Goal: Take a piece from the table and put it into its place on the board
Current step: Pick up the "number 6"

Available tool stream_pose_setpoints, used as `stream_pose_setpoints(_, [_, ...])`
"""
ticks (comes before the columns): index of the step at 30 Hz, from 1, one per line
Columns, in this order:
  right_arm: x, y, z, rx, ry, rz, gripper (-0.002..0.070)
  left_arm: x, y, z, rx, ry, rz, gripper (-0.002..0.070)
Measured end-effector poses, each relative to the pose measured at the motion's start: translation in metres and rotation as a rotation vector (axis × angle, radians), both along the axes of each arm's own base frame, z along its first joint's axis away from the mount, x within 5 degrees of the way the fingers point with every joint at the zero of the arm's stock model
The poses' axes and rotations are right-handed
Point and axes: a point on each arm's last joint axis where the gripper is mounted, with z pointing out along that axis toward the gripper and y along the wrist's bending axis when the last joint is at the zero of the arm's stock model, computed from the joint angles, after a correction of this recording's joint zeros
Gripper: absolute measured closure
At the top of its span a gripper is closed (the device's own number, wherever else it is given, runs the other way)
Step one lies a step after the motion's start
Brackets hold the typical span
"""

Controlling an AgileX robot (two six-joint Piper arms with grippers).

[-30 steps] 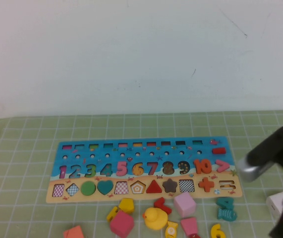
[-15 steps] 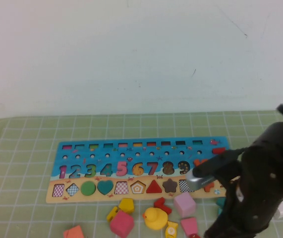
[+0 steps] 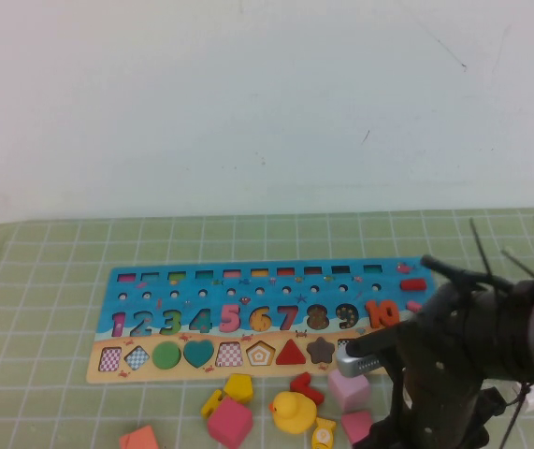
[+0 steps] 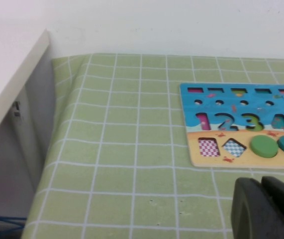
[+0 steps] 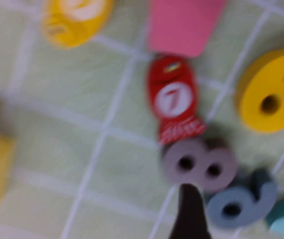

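The yellow 6 (image 5: pixel 268 92) is lying on the table (image 4: pixel 107 149), off the board (image 3: pixel 248 287), near a red fish (image 5: pixel 174 102). The right hand (image 5: pixel 187 219) is hanging above them, open, its exact width impossible to tell. The left hand (image 4: pixel 266 209) is sitting narrow by the board's left end.

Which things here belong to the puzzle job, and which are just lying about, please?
Job: yellow 6; board; right gripper, low over the loose pieces.
Lying about: rubber duck, red fish, grey 8, pink cube; left gripper, off the board's left end.

A plain test bench: green grid cloth (image 3: pixel 51 281) on a table against a bare white wall (image 3: pixel 248 94).
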Motion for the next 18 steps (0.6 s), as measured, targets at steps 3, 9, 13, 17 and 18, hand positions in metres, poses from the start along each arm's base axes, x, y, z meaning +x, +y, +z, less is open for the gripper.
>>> stream_pose_setpoints(3, [0.005, 0.000, -0.014, -0.030, -0.022, -0.023, 0.0199, 0.000, -0.001, 0.000, -0.021, 0.000, -0.002, 0.0676])
stream_pose_setpoints(9, [0.015, 0.004, -0.029, -0.005, -0.100, -0.058, 0.0196, 0.000, -0.001, 0.000, -0.034, 0.000, -0.003, 0.0676])
stream_pose_setpoints(13, [0.019, 0.003, -0.030, -0.020, -0.142, -0.069, 0.0197, 0.000, -0.001, 0.000, -0.034, 0.000, -0.003, 0.0676])
stream_pose_setpoints(17, [0.022, 0.001, -0.034, -0.050, -0.167, -0.069, 0.0197, 0.000, -0.001, 0.000, -0.034, 0.000, -0.003, 0.0676])
stream_pose_setpoints(18, [0.023, 0.000, -0.035, -0.055, -0.168, -0.071, 0.0197, 0.000, -0.001, 0.000, -0.034, 0.000, -0.003, 0.0676])
